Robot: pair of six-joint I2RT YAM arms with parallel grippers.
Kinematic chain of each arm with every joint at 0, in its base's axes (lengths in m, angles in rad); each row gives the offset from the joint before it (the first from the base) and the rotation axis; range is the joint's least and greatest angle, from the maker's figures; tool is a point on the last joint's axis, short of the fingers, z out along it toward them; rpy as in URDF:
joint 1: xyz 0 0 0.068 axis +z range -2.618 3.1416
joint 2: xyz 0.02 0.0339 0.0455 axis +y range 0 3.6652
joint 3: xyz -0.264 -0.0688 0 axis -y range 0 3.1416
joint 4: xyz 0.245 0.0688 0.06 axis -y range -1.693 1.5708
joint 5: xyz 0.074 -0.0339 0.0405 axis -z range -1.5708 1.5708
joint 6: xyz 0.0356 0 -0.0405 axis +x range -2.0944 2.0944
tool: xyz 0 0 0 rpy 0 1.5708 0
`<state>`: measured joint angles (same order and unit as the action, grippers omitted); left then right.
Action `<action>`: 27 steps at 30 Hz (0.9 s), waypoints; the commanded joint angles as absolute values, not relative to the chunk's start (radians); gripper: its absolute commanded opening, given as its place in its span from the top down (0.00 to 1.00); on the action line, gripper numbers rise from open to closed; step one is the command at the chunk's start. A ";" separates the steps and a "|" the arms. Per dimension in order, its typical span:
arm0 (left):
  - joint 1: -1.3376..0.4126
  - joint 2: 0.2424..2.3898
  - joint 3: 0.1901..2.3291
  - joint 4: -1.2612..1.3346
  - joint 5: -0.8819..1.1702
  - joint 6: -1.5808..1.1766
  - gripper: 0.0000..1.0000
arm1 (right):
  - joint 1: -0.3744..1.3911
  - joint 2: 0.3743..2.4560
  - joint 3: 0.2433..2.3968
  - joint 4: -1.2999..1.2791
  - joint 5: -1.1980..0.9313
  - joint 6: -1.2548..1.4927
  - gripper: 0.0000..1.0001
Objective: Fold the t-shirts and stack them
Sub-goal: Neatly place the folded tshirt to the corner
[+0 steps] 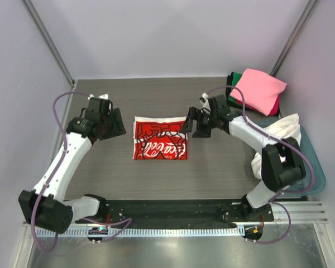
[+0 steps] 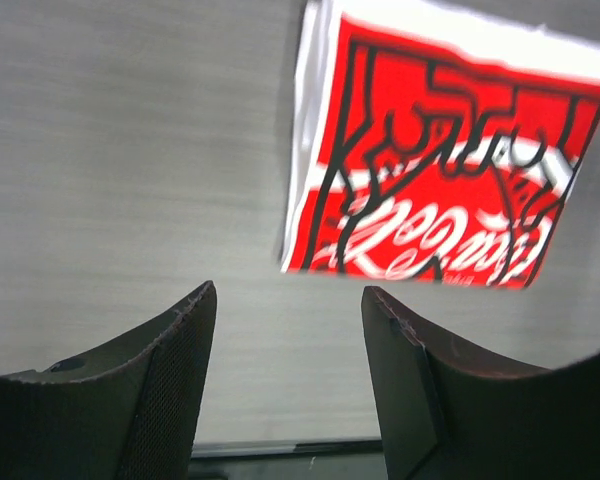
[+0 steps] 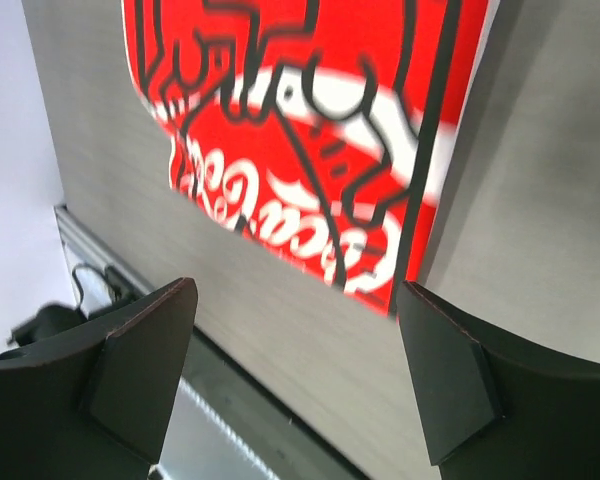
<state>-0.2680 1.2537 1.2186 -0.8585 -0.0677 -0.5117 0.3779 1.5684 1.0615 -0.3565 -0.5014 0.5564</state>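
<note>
The red Coca-Cola shirt (image 1: 160,139) lies folded into a rectangle at mid-tabletop (image 1: 212,178). The fold seems finished, though blur hides its edges. The left tool (image 1: 116,124) and right tool (image 1: 191,124) flank it, both spread open and empty. Next, I judge, comes gripping it and carrying it to the pink-topped stack (image 1: 259,89) at the far right.

This is a robotics lab cell, by the look of it. Pale panels (image 1: 167,33) box in a grey table (image 1: 212,173). Cabled robot arms (image 1: 64,162) stand bolted to a metal rail (image 1: 178,229).
</note>
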 commanded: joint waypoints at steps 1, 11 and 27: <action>-0.270 1.130 1.097 -0.921 -0.036 -0.471 0.39 | 0.345 1.684 1.190 -0.400 -0.469 0.485 0.13; -0.276 0.874 0.890 -0.801 -0.050 -0.514 0.39 | 0.288 2.072 1.517 -0.402 -0.500 0.407 0.16; -0.275 0.851 0.881 -0.788 -0.055 -0.517 0.39 | 0.364 2.257 1.310 -0.005 -0.693 0.517 0.45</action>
